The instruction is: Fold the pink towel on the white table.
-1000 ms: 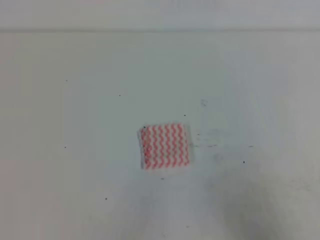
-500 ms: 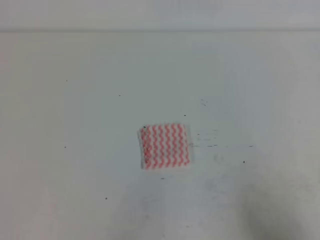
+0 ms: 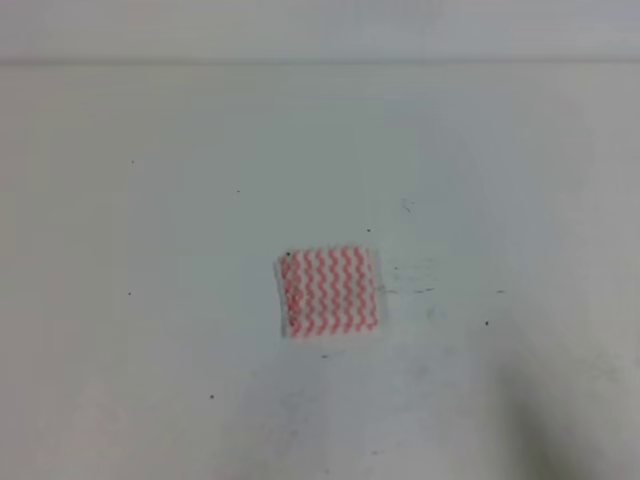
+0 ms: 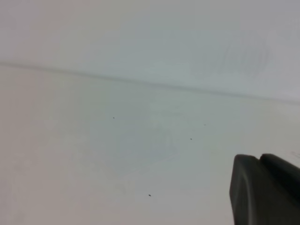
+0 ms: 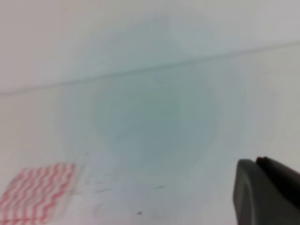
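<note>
The white counter fills almost all I can see, with the pink towel lying flat on it as a small neat square just below the middle of the high view, and again at about 8 o'clock in my right wrist view. My left end effector and my right end effector each show only a dark edge at about 4 o'clock of their own views, well apart from the towel. I cannot tell whether either is spread or pressed together.
</note>
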